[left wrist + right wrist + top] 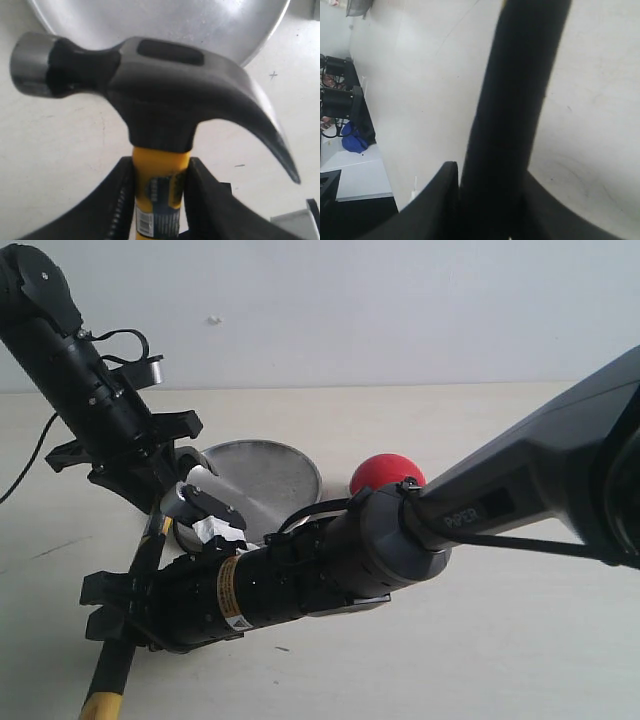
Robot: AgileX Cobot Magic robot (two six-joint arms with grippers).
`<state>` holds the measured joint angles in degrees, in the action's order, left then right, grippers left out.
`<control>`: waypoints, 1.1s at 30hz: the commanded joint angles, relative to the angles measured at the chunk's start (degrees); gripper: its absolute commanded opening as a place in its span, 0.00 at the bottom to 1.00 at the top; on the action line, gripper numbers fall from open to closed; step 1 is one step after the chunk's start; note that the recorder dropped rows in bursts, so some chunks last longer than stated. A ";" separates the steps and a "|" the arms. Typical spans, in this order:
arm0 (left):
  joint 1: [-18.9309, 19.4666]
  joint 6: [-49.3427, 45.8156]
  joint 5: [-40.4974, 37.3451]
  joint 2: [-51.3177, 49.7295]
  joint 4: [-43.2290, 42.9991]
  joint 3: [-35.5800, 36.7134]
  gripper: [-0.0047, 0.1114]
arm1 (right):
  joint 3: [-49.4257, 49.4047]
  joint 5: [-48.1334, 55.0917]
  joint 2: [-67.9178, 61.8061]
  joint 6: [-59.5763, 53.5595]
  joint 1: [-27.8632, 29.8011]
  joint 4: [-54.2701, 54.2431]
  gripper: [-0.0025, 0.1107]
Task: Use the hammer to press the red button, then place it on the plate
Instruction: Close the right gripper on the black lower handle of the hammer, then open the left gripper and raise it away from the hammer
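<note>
Hammer (165, 95) is in the lower left of the ext. view and looks lifted off the worktop (470, 660), shared btw. both arms. Head is up by the left rim of the plate (265, 470); handle slants down to the yellow end at the bottom-left edge of the frame.

Left gripper (161, 167): jaws clamped on the yellow neck right under the head, one each side, touching. Right gripper (489, 172): its arm reaches across the middle of the frame to the lower left, and the jaws are closed on the black grip further down the handle, touching both sides as far as the wrist view shows.

Why so: reads as a handover, L to R. The left holds high by the head, which leaves the long black grip free for the right. A low hold on the handle prob. gives more reach for pressing.

Red button (385, 475) is right of centre, just beside the plate's right rim and half hidden behind the right arm. It's on the right arm's side, which prob. explains the swap. Plate is at frame centre, nothing seen in it, though its lower part is hidden by the arms.

Judgement: early stage, w/ the head well apart from the button. Left jaws need to let go before the right moves off, else the two arms pull against each other. Risk: hammer is head-heavy, so it may pivot in the right jaws on release.
</note>
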<state>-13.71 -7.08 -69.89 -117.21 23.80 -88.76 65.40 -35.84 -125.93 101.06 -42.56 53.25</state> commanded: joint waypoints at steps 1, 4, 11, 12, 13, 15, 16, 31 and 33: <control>0.09 -0.22 -0.07 1.27 2.45 -0.73 0.04 | 0.32 -2.14 0.21 -3.23 -0.08 0.69 0.02; 0.09 -0.64 -0.07 1.27 2.21 -0.73 0.04 | 0.32 -2.64 0.21 -3.50 -0.08 1.07 0.02; 0.09 -0.64 -0.07 1.27 0.20 -0.73 0.09 | 0.32 -3.83 0.21 -4.10 -0.08 3.19 0.02; 0.09 -0.64 -0.07 1.27 0.49 -0.73 0.13 | 0.32 -3.97 0.21 -4.52 -0.08 3.19 0.02; 0.09 -0.64 -0.07 1.27 0.67 -0.73 0.20 | 0.32 -4.06 0.32 -5.27 -0.08 3.19 0.02; 0.09 -0.64 -0.07 1.27 0.67 -0.73 0.33 | 0.32 -3.90 0.68 -6.12 -0.08 3.19 0.02; 0.09 -1.17 -0.07 1.27 0.67 -0.73 0.41 | 0.32 -3.90 0.84 -6.12 -0.08 3.19 0.02; 0.09 -2.93 -0.07 4.12 -2.66 -0.73 0.68 | 0.32 0.10 2.32 -8.44 -0.08 2.40 0.02; 0.31 -2.93 -0.07 5.51 -3.97 -0.73 0.68 | 0.32 0.21 2.32 -8.43 -0.08 2.40 0.02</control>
<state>-13.58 -9.62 -70.29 -114.17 21.22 -88.93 65.40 -33.85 -124.92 95.08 -42.46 55.22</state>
